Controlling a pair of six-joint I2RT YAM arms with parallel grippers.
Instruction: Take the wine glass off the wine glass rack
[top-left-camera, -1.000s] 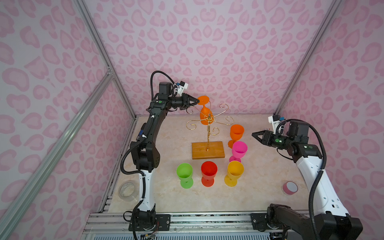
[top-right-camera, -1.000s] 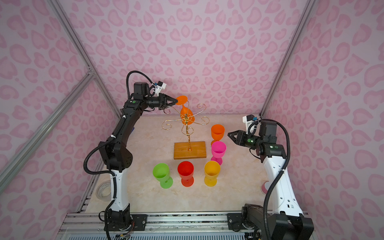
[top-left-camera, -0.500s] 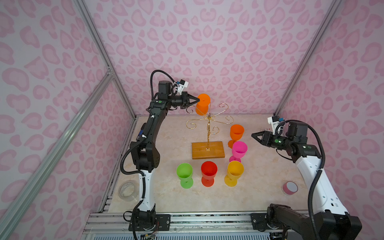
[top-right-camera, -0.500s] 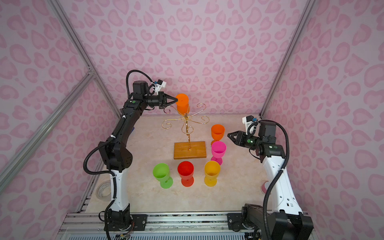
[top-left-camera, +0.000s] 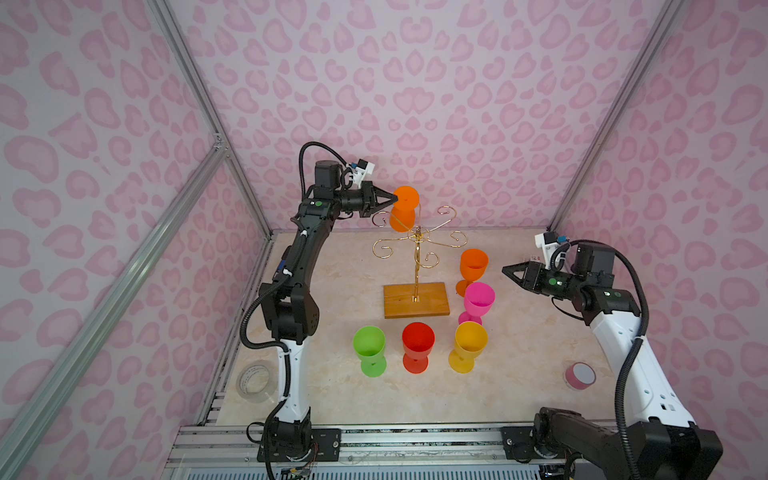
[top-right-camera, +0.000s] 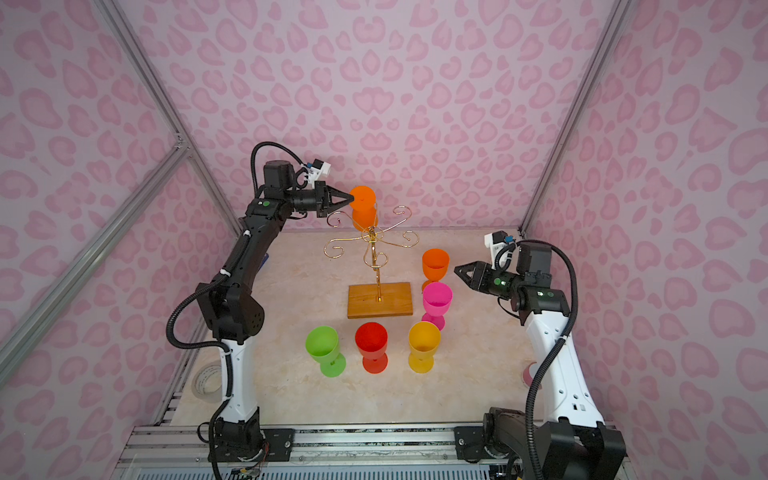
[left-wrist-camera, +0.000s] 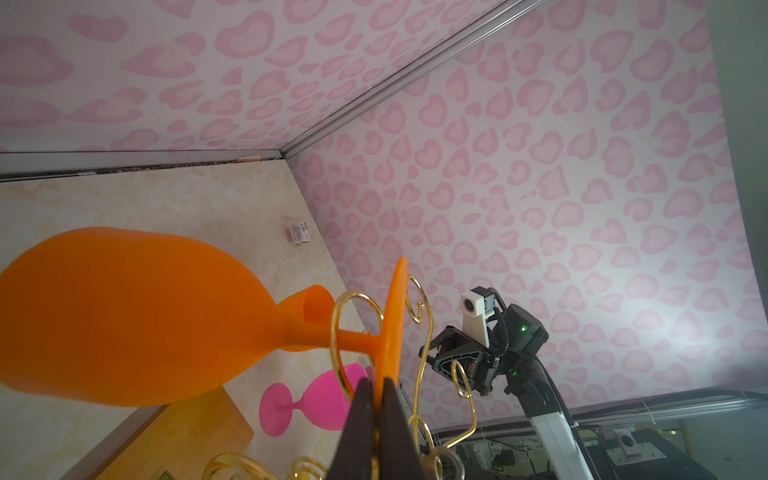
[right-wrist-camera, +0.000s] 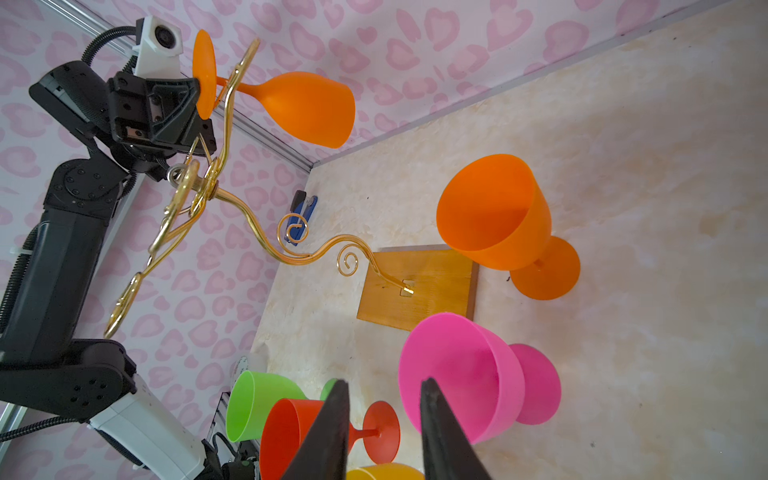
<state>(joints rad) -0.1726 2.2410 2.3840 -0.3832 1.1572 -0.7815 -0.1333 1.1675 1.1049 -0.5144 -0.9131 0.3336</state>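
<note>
An orange wine glass hangs upside down from a back arm of the gold wire wine glass rack, which stands on a wooden base. Its stem passes through a spiral loop. My left gripper is shut on the rim of the glass's flat foot, high at the back. The right wrist view shows the same grip beside the glass. My right gripper hovers open and empty to the right of the rack.
Several glasses stand on the table: orange, pink, yellow, red and green. A clear tape roll lies front left and a pink roll front right. Patterned walls close in three sides.
My left gripper has shut on the hanging glass's foot, and the glass has swung from hanging straighter to tilted. The right arm has stayed still.
</note>
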